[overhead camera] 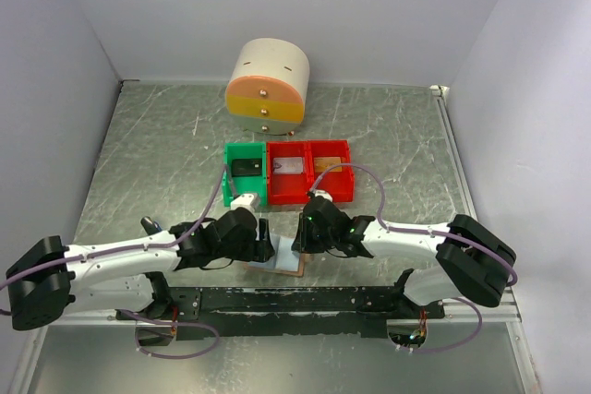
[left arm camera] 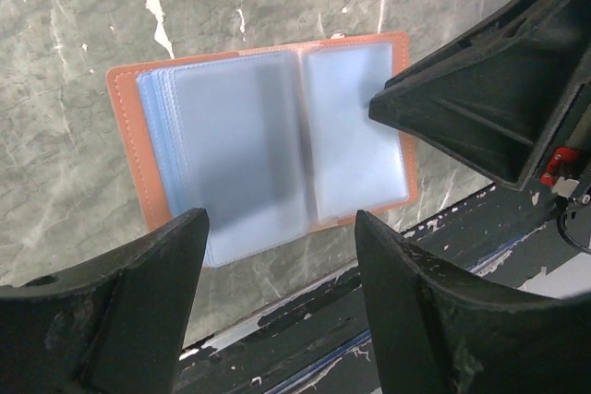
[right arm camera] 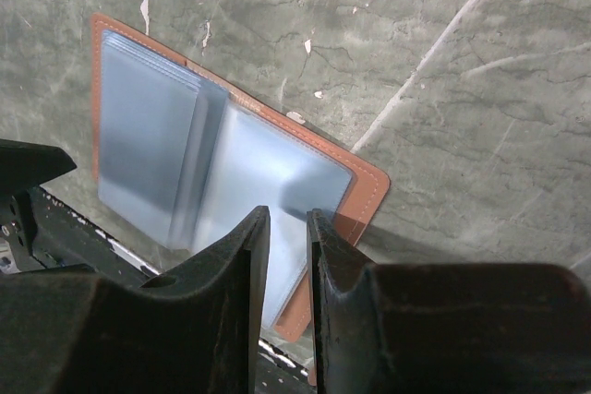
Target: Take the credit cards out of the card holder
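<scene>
The card holder [left arm camera: 125, 136] lies open and flat near the table's front edge, tan-brown with pale blue-grey plastic pockets [left arm camera: 240, 145]. In the top view the card holder [overhead camera: 282, 263] sits between both grippers. My left gripper [left arm camera: 282, 217] hovers over its near edge, open wide with nothing between the fingers. My right gripper [right arm camera: 287, 213] stands with its jaws a narrow gap apart, tips on the holder's right-hand page [right arm camera: 268, 173], and nothing shows between them. No credit cards can be told apart inside the pockets. A pale card [overhead camera: 289, 165] lies in the middle red bin.
A green bin [overhead camera: 228, 180] holding a dark object and two red bins [overhead camera: 309, 197] stand in a row just beyond the grippers. A round cream-and-orange drawer unit [overhead camera: 267, 88] sits at the back. The black mounting rail [left arm camera: 369, 320] runs along the near edge.
</scene>
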Controlling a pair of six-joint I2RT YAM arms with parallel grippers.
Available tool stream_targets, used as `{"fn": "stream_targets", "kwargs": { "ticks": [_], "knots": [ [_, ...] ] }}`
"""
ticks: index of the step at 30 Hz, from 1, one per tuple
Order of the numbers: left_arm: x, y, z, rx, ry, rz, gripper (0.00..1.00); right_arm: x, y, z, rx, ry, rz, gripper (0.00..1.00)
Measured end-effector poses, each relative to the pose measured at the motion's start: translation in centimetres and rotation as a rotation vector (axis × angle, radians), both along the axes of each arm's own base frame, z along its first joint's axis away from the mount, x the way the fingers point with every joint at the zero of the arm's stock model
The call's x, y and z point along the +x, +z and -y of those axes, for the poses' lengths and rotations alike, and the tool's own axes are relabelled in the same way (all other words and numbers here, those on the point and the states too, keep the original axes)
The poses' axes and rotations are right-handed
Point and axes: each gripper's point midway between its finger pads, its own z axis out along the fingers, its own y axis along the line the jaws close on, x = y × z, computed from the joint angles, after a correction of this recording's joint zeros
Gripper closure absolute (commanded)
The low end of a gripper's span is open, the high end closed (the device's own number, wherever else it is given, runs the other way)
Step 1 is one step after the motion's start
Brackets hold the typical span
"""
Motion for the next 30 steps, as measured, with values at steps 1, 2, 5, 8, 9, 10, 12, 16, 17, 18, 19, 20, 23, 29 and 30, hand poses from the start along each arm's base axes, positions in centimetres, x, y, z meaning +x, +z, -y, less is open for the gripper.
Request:
{"fn": "stream_targets", "kwargs": {
  "ticks": [1, 2, 5, 8, 9, 10, 12, 16, 17, 18, 19, 20, 23, 29, 30],
  "knots": [
    [0.0, -0.1, 0.1, -0.005, 0.001, 0.000, 0.25, 0.0, 0.0, 0.0, 0.000, 0.000, 0.000, 0.76],
    [0.1, -0.2, 0.2, -0.005, 0.001, -0.001, 0.25, 0.0, 0.0, 0.0, 0.000, 0.000, 0.000, 0.76],
    [0.0, -1.4, 0.2, 0.013, 0.005, -0.017, 0.26, 0.0, 0.0, 0.0, 0.000, 0.000, 0.000, 0.76],
    [-0.1, -2.7, 0.1, 0.046, 0.012, -0.039, 0.27, 0.0, 0.0, 0.0, 0.000, 0.000, 0.000, 0.76],
    [0.0, -2.8, 0.2, 0.044, 0.013, -0.039, 0.27, 0.0, 0.0, 0.0, 0.000, 0.000, 0.000, 0.76],
    [0.1, -2.8, 0.4, 0.039, 0.013, -0.037, 0.27, 0.0, 0.0, 0.0, 0.000, 0.000, 0.000, 0.76],
    [0.1, -2.7, 0.5, 0.035, 0.013, -0.035, 0.28, 0.0, 0.0, 0.0, -0.001, -0.002, 0.002, 0.76],
    [0.2, -2.6, 0.7, 0.026, 0.011, -0.032, 0.31, 0.1, 0.0, 0.0, -0.002, -0.003, 0.003, 0.76],
    [0.1, -2.5, 0.7, 0.020, 0.008, -0.031, 0.31, 0.1, 0.0, 0.0, -0.002, -0.003, 0.003, 0.76],
    [0.1, -2.4, 0.8, 0.011, 0.004, -0.029, 0.32, 0.1, 0.0, 0.0, -0.002, -0.003, 0.003, 0.76],
    [0.0, -2.2, 1.0, -0.004, -0.003, -0.028, 0.33, 0.1, 0.0, 0.0, -0.002, -0.003, 0.003, 0.76],
    [-0.1, -2.1, 1.1, -0.018, -0.011, -0.027, 0.33, 0.1, 0.0, 0.0, -0.002, -0.003, 0.004, 0.76],
    [-0.5, -1.8, 1.5, -0.051, -0.035, -0.031, 0.34, 0.1, 0.0, 0.0, -0.002, -0.004, 0.004, 0.76],
    [-1.1, -1.3, 2.4, -0.101, -0.082, -0.043, 0.34, 0.2, 0.0, -0.1, 0.002, -0.005, 0.007, 0.76],
    [-1.1, -1.1, 2.7, -0.116, -0.090, -0.042, 0.33, 0.2, 0.0, -0.1, 0.002, -0.005, 0.008, 0.76]
  ]
}}
